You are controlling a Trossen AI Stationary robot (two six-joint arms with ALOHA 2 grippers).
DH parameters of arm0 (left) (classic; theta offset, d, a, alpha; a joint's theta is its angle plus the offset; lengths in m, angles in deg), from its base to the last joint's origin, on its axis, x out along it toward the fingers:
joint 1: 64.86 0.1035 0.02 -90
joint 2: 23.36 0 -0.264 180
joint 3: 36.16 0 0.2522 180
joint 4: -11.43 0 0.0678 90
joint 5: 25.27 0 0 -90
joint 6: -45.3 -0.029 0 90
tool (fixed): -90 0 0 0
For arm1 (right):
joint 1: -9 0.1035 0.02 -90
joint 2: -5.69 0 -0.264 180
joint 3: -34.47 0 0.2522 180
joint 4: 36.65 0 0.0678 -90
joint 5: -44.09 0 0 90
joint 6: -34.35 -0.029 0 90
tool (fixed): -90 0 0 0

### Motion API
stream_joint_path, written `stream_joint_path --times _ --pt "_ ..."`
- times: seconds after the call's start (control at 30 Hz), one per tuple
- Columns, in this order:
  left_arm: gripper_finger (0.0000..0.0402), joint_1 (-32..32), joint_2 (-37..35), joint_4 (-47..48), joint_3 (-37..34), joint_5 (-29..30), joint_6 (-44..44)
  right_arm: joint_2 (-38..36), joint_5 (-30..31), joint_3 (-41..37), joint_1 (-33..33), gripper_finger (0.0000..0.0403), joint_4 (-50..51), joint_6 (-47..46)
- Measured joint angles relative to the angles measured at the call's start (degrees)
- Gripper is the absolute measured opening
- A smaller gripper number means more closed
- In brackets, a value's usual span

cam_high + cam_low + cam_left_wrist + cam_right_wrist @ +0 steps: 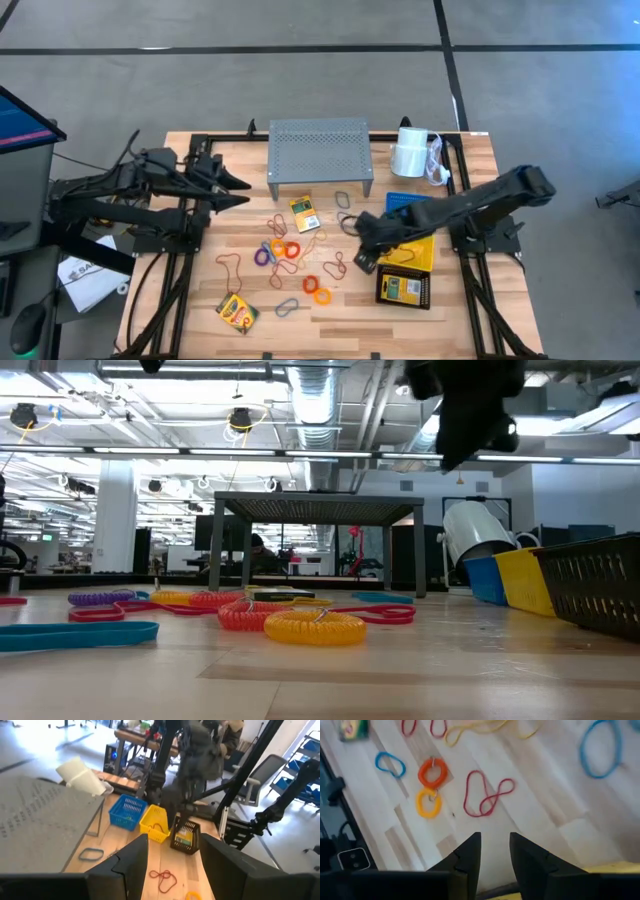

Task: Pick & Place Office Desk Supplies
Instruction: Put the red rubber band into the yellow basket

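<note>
Right jaws point(495, 851) above red loop point(486, 794)

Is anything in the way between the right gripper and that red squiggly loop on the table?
Nothing visible. The right gripper hangs above bare wood, and only open tabletop lies between it and the red loop.

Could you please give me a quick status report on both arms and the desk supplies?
Left end effector open, parked near the shelf. Right end effector empty above a red loop beside the yellow basket. Nothing blocking.
</note>
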Motion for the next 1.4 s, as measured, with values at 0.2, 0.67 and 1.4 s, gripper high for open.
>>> stream_joint_path --times 0.2,0.67,1.4 --pt "0.0172 0.0 -0.2 0.0 0.0 0.0 -3.0 10.1 -1.7 8.2 -0.1 0.0100 3.0 0.2" --pt "0.0172 0.0 2.5 0.4 0.0 -0.1 -6.6 28.5 -4.6 25.0 -2.5 0.0100 15.0 1.7" --pt "0.0173 0.0 1.4 2.5 0.0 -3.8 -6.9 32.7 -1.5 24.1 -4.0 0.0164 10.7 -4.5"
